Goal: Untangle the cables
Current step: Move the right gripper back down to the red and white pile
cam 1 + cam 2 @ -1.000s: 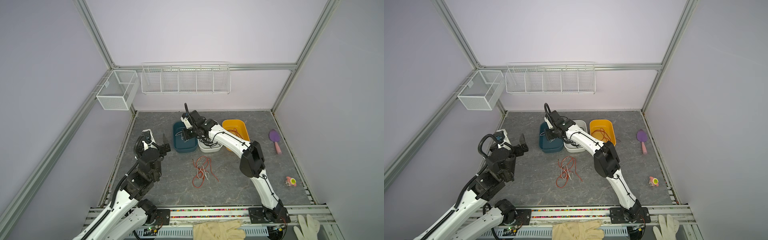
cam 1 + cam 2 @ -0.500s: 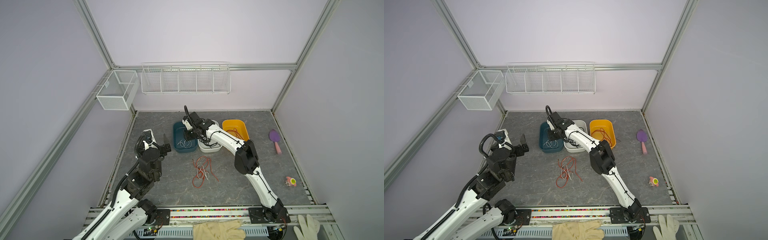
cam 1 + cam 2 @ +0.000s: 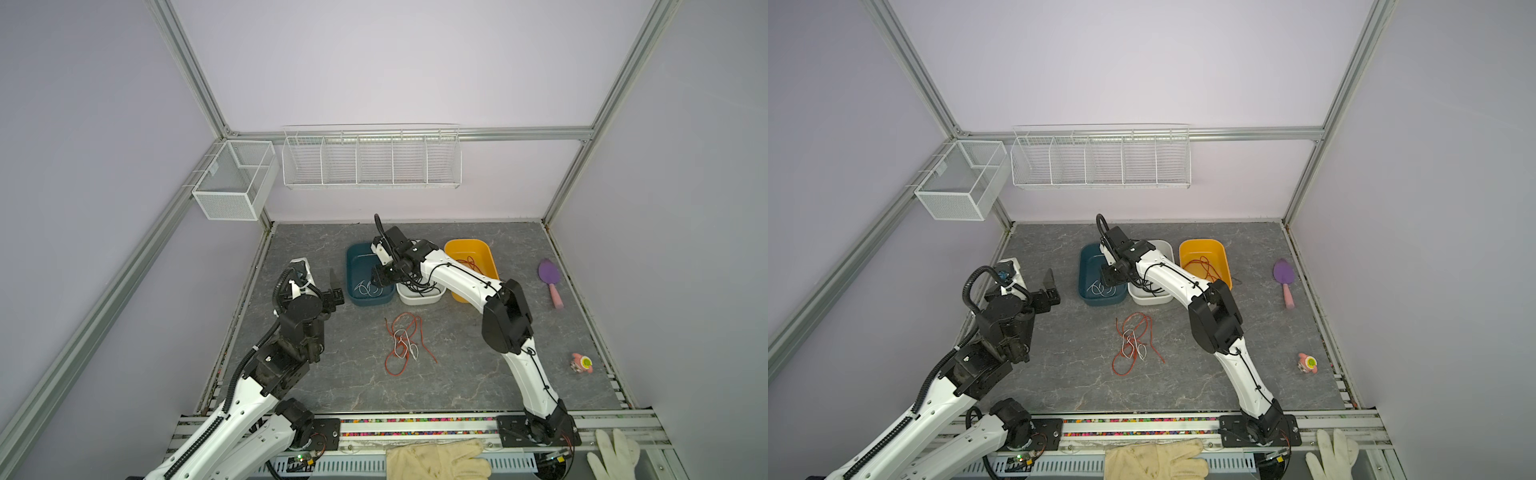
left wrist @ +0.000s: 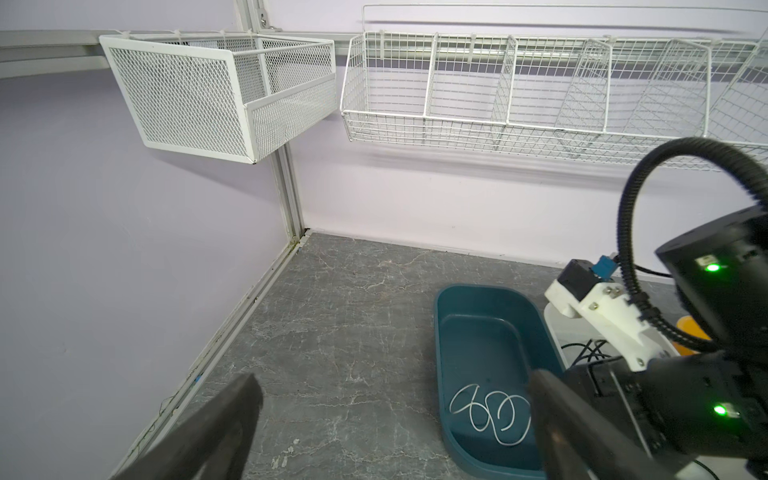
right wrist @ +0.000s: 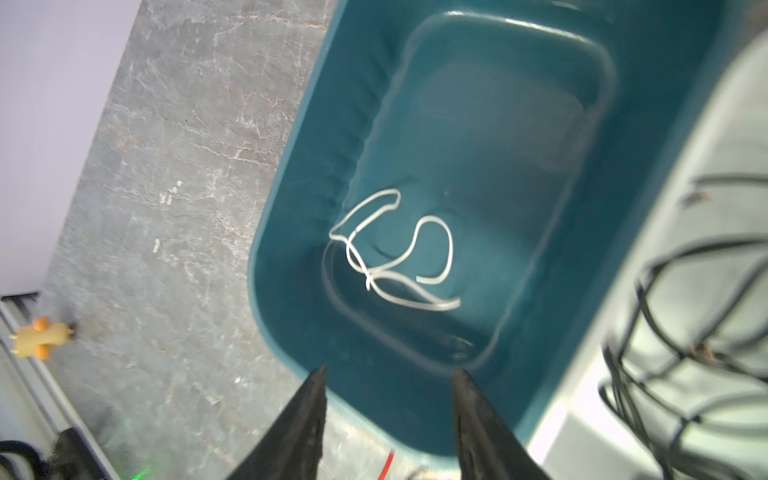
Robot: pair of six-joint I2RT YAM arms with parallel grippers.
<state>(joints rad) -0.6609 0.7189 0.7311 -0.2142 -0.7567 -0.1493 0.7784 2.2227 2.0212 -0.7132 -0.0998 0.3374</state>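
A tangle of red-orange and white cables [image 3: 403, 343] [image 3: 1133, 345] lies loose on the table's middle. One white cable [image 5: 395, 249] [image 4: 490, 411] [image 3: 365, 288] lies curled on the floor of the teal bin [image 3: 357, 266] [image 3: 1090, 266]. Black cables [image 3: 419, 286] [image 5: 685, 311] fill the white bin, and a red-orange one [image 3: 471, 264] sits in the yellow bin. My right gripper [image 5: 388, 374] [image 3: 380, 280] hovers over the teal bin's near end, open, with nothing between its fingers. To the left of the bins my left gripper [image 4: 392, 382] [image 3: 318, 276] is raised and wide open, holding nothing.
A purple brush [image 3: 550, 278] and a small pink toy [image 3: 582, 363] lie near the right edge. White wire baskets [image 3: 370, 160] and a mesh basket [image 3: 232, 183] hang on the back walls. Gloves [image 3: 436, 459] rest on the front rail.
My right gripper has opened over the teal bin and the white cable it let go of now lies inside. The left arm has moved slightly to the right.
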